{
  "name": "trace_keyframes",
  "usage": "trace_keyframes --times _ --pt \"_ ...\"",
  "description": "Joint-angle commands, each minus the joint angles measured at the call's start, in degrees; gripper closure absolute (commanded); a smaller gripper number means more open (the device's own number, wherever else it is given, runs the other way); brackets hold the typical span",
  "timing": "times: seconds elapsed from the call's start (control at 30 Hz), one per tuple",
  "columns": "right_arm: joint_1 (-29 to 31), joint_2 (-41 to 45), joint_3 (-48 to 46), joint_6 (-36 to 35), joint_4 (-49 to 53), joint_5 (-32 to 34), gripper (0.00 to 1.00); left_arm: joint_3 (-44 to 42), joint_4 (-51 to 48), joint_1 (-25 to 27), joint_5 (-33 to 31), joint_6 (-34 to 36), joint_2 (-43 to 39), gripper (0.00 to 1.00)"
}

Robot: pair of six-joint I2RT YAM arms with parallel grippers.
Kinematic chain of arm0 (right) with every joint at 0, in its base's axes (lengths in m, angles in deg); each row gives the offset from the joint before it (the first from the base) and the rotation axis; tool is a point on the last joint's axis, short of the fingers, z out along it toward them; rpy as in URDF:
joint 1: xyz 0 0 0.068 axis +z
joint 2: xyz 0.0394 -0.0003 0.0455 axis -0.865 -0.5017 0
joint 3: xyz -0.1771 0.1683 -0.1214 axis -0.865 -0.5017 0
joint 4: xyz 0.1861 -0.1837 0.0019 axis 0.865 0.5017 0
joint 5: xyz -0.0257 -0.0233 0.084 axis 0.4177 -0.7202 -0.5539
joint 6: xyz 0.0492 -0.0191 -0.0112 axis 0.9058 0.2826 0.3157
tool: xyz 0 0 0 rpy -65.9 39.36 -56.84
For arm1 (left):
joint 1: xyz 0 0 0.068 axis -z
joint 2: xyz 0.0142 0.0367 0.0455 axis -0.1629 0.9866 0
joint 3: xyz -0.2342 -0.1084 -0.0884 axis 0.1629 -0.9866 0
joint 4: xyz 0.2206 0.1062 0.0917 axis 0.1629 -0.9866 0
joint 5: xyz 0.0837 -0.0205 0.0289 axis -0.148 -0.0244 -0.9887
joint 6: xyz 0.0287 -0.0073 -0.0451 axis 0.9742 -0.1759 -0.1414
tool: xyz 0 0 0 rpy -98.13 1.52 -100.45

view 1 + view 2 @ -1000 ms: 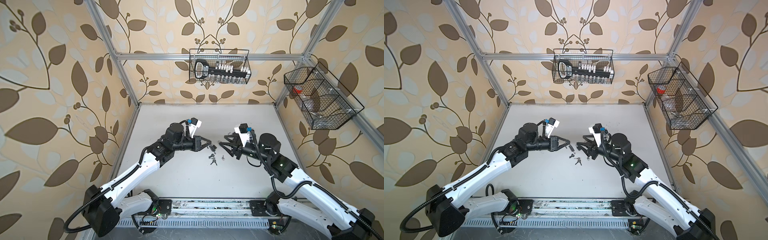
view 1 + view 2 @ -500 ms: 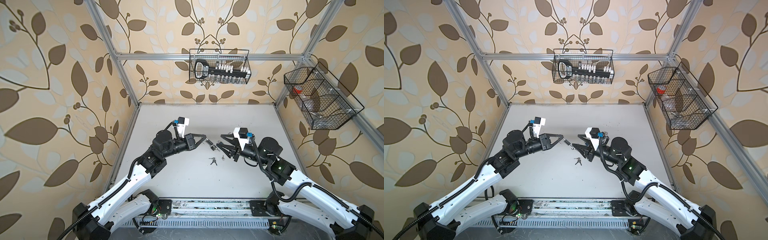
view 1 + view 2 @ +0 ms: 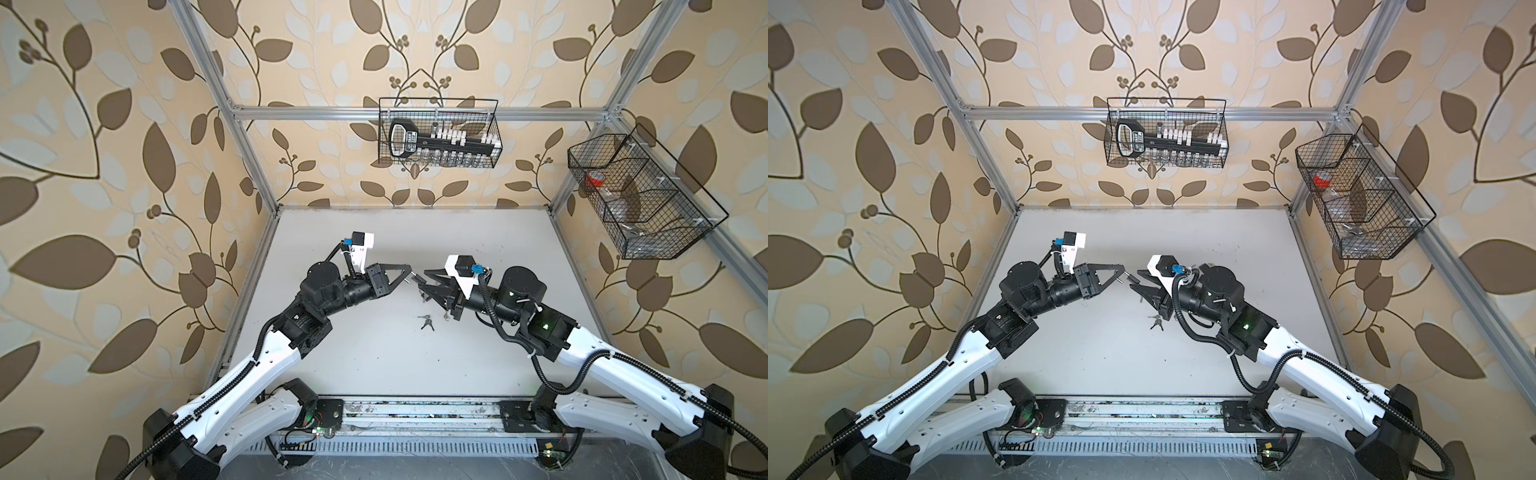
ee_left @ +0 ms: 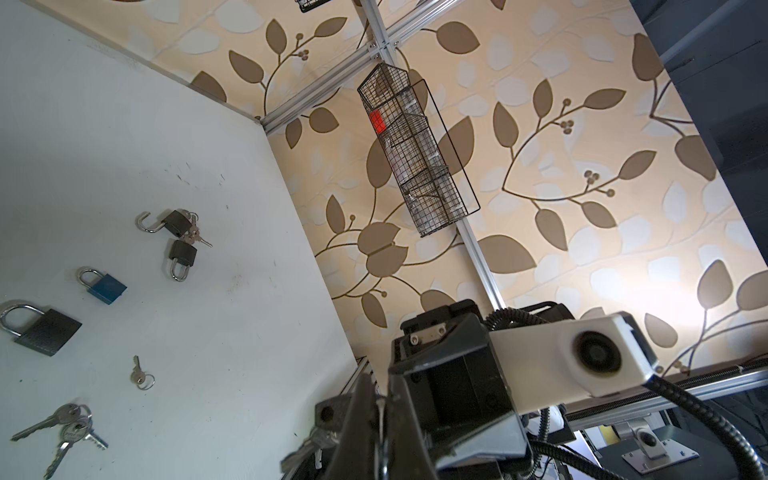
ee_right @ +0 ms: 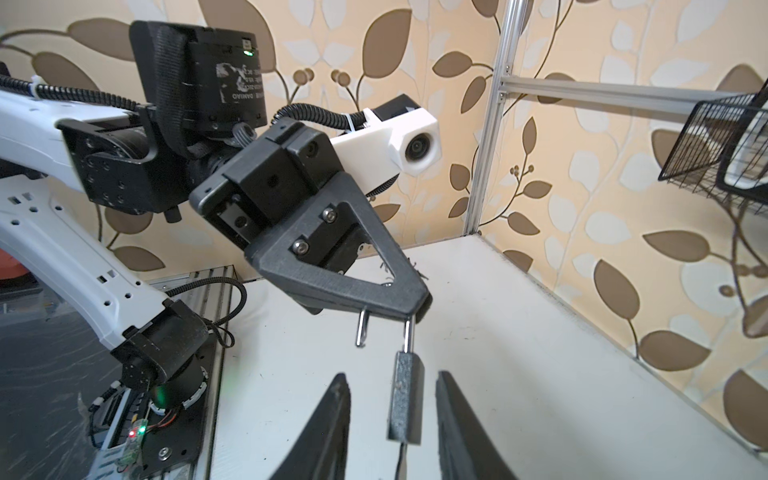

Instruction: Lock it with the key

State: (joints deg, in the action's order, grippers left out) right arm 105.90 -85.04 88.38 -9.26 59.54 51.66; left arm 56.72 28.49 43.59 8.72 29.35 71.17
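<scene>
Currently we are seeing the left gripper pinching the padlock by its open shackle, its rigid, slick, probably light body hanging untouched between the parted jaws of the right gripper; we are favouring its flat faces.

Left gripper and right gripper are nose to nose over the middle of the table. The padlock hangs from the left gripper's tips, its body dropped between the right gripper's fingers, a gap on either side. Down on the table below the right gripper, a bunch of keys, with a single key near it. Ahead of the left gripper and lower, the left wrist view picks up a large padlock, a small padlock near that, and a pair of padlocks close together further on. Behind both grippers, up on the wall, the back-wall basket. Out beyond the right gripper, the side-wall basket.
</scene>
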Motion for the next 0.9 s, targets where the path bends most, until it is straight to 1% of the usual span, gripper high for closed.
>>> trace_keyframes --times 0.0,0.23,0.6,0.77,0.87 --pt "0.2 -0.8 1.9 -0.1 0.8 1.5 0.67 2.9 5.7 0.5 1.4 -0.6 -0.5 1.0" --pt "0.3 -1.9 2.4 1.2 1.0 2.4 0.74 3.6 6.8 0.6 2.8 -0.7 0.8 1.0" --pt "0.3 -2.5 2.3 3.2 0.6 2.6 0.84 3.4 6.5 0.5 2.4 -0.6 0.1 1.0" --pt "0.3 -1.4 2.1 6.3 -0.6 0.6 0.88 4.2 3.4 0.6 1.6 1.7 0.2 1.0" --pt "0.2 -1.9 3.0 9.0 -0.4 -2.6 0.96 6.1 -0.4 0.5 1.5 4.9 1.1 1.0"
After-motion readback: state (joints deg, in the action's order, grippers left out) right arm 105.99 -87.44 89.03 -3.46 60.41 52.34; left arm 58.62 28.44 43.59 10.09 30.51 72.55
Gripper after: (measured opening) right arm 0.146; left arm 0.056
